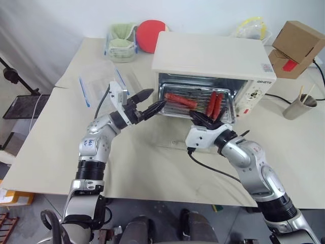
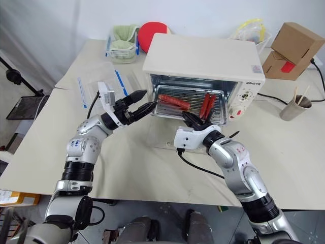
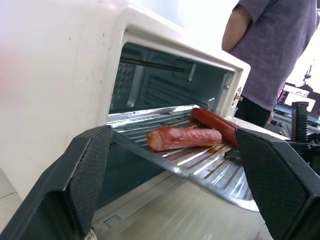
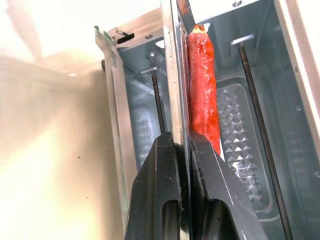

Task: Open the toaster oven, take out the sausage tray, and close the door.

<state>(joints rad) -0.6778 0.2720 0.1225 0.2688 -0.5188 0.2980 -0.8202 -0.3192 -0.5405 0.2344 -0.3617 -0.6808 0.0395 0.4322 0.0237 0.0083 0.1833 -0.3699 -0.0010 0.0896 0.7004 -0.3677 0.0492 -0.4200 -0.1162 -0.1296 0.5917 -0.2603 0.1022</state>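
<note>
The cream-white toaster oven (image 1: 213, 56) stands at the back of the table. Its glass door (image 2: 163, 136) is folded down flat in front of it. The silver sausage tray (image 1: 172, 113) sticks partway out of the opening and carries three red sausages (image 1: 180, 100). My right gripper (image 1: 194, 116) is shut on the tray's front rim (image 4: 172, 75), beside one sausage (image 4: 202, 85). My left gripper (image 1: 157, 97) is open, just off the tray's left front corner. Its fingers (image 3: 85, 175) frame the tray (image 3: 150, 155) without touching it.
A flat clear plastic item with blue strips (image 1: 104, 81) lies left of the oven. Behind it are a container with green cloth (image 1: 122, 40) and a red round object (image 1: 150, 34). Cardboard boxes (image 1: 294, 48) and a paper cup (image 1: 299, 105) stand at the right. A person (image 3: 270, 50) stands beyond the oven.
</note>
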